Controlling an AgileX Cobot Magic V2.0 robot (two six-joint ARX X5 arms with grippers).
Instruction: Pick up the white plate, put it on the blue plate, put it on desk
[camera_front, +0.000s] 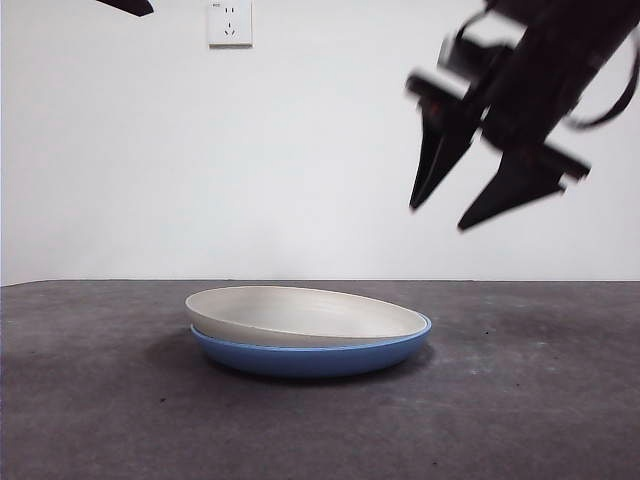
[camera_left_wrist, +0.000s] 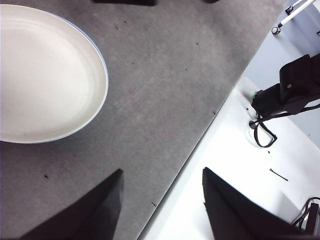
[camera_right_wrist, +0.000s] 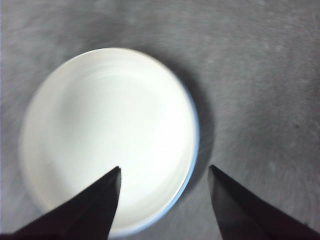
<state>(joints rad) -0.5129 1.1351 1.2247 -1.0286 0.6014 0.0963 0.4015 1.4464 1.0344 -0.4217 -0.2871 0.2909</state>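
- While the desk (camera_front: 90, 400) bears both dishes, the blue plate (camera_front: 310, 357) sits on it
- white plate (camera_front: 300, 315) nested on top, slightly tilted
- right gripper (camera_front: 480, 190) above, jaws spread, empty
- left gripper (camera_left_wrist: 162, 210) aside, jaws apart, empty

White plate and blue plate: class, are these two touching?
Touching. The front view shows the white plate sitting tilted inside the blue plate, rim resting on rim with no gap on the right.
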